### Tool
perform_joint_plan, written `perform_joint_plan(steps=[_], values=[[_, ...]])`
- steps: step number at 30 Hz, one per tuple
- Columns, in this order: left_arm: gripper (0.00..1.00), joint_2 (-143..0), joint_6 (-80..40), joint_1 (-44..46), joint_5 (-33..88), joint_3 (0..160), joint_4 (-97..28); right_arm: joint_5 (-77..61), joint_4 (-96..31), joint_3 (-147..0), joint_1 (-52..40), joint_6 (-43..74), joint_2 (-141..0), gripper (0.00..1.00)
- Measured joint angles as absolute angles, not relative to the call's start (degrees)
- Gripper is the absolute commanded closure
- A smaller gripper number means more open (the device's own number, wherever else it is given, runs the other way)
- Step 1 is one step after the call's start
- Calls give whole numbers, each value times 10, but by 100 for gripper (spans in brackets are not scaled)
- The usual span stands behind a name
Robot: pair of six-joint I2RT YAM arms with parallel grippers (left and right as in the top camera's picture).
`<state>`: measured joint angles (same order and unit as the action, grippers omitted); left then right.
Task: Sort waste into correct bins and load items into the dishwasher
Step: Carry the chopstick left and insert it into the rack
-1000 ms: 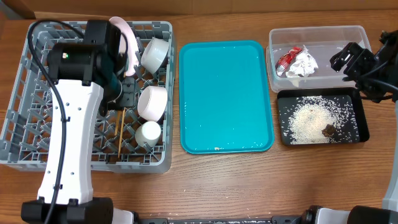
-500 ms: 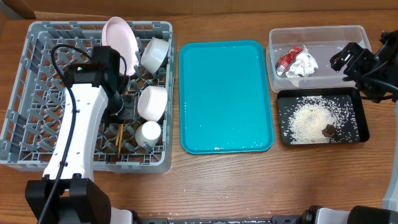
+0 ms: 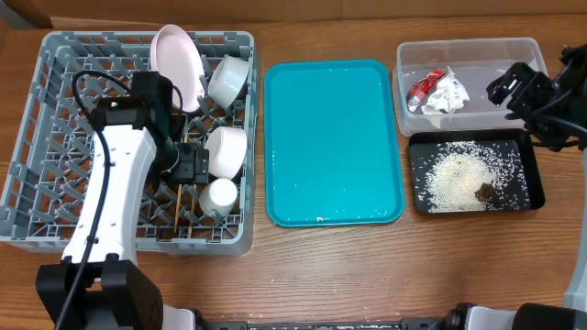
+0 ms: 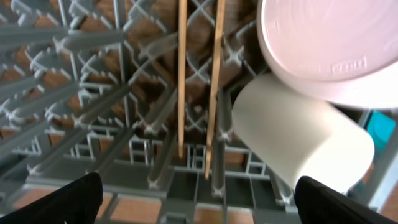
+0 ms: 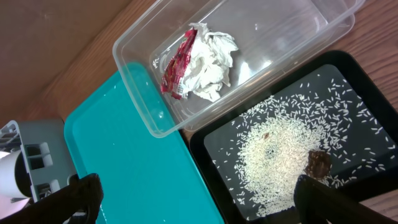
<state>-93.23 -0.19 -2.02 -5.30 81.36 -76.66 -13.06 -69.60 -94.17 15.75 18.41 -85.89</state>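
The grey dishwasher rack (image 3: pixel 37 137) holds an upright pink plate (image 3: pixel 176 55), two white bowls (image 3: pixel 229 78) (image 3: pixel 225 151), a small white cup (image 3: pixel 218 197) and the chopsticks (image 3: pixel 178 200). My left gripper (image 3: pixel 188 165) hangs open above the rack, just left of the nearer bowl. In the left wrist view the chopsticks (image 4: pixel 182 74) lie free on the rack floor, beside the cup (image 4: pixel 298 140) and bowl (image 4: pixel 329 43); the gripper (image 4: pixel 199 205) holds nothing. My right gripper (image 3: pixel 515 87) is open over the clear tub (image 3: pixel 468 50), which holds the wrapper (image 3: pixel 438 92). Rice (image 3: pixel 454 174) and a brown lump (image 3: pixel 484 192) lie in the black tray (image 3: pixel 525 147).
A flat teal tray (image 3: pixel 335 142) lies between the rack and the bins. The right wrist view shows the wrapper (image 5: pixel 199 59) in the tub (image 5: pixel 137 99), the rice (image 5: pixel 280 149) and lump (image 5: pixel 318 163) in the black tray (image 5: pixel 367 81), and the teal tray (image 5: pixel 124 168).
My left arm has drawn back toward the table's front, uncovering the plate, and its jaws have gone from shut to open above the chopsticks. The right arm has not moved.
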Motion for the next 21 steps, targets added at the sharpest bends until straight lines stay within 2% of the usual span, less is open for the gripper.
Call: perform_joint_plan(steps=[4,12,21], values=[[0,-932,-11,-20,-46,879,-819,-131,-697,-942,158,184,-859,0],[0,-922,-17,-20,30,1125,-892,-131,-696,-942,157,184,-859,0],[0,-903,-40,-20,96,1173,-893,-131,-696,-942,157,184,-859,0]])
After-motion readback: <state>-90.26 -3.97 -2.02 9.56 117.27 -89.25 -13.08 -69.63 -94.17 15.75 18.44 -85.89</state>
